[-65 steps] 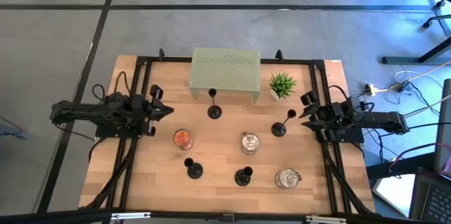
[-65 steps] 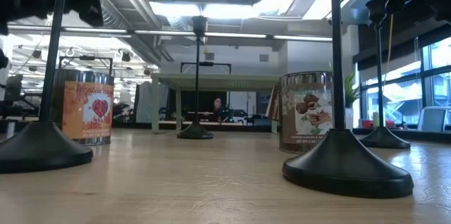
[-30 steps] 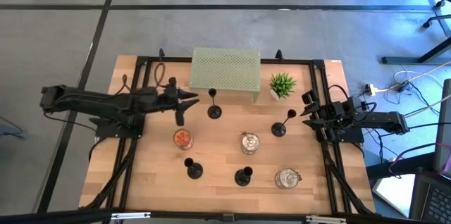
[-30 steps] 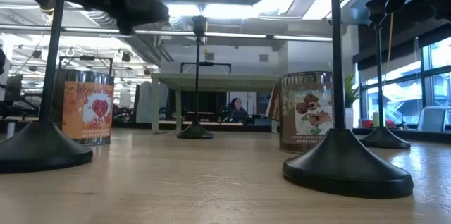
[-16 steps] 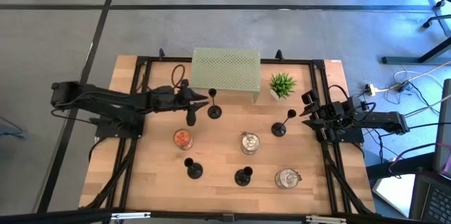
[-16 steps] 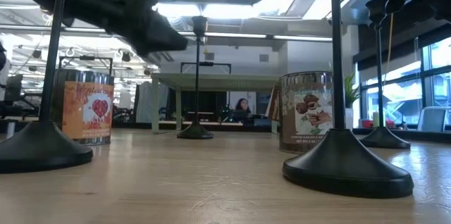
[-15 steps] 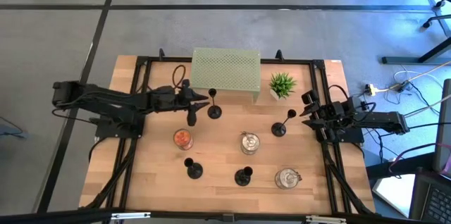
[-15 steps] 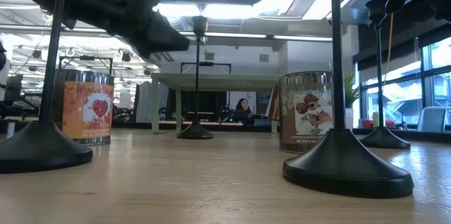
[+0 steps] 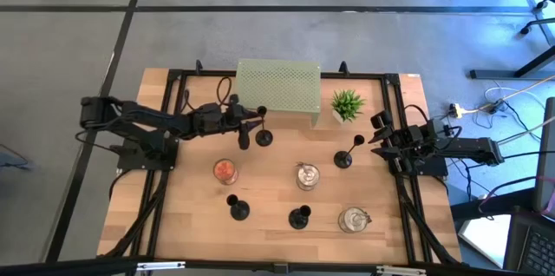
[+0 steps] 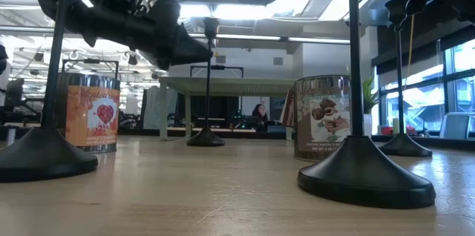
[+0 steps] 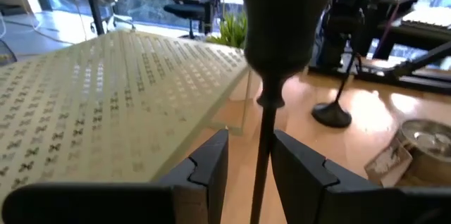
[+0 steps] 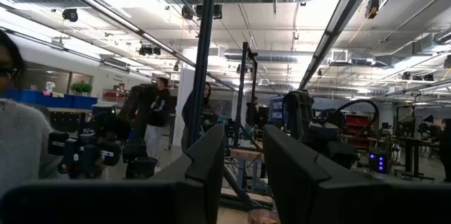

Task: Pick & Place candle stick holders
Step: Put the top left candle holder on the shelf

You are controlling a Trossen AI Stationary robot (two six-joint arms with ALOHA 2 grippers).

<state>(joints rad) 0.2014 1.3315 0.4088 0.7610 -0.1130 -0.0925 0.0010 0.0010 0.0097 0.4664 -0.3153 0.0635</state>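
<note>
Four black candle stick holders stand upright on their round bases: one in front of the green riser [image 9: 263,135], one at the right [image 9: 345,158], and two near the front edge [image 9: 237,209] [image 9: 299,217]. My left gripper [image 9: 252,126] is open at the far holder. Its fingers stand on either side of the thin stem [image 11: 263,155], below the cup [image 11: 285,14]. It also shows in the low view [image 10: 194,49]. My right gripper [image 9: 380,139] is open and empty at the table's right side, beside the right holder. My left gripper comes level from the table's left, one finger on each side of the far holder's stem [image 11: 262,175]. The stem stands close to one finger [image 11: 299,171]; whether it touches, I cannot tell. The holder stands upright with its base on the table.
A green perforated riser [image 9: 277,88] stands at the far edge with a small green plant [image 9: 347,102] to its right. Three short jars stand on the table: an orange one [image 9: 225,170], one in the middle [image 9: 306,175], and one at the front right [image 9: 353,219].
My left gripper has reached out from the table's left side toward the right, up to the far candle stick holder, and its fingers now stand around the stem. The holder has not moved.
</note>
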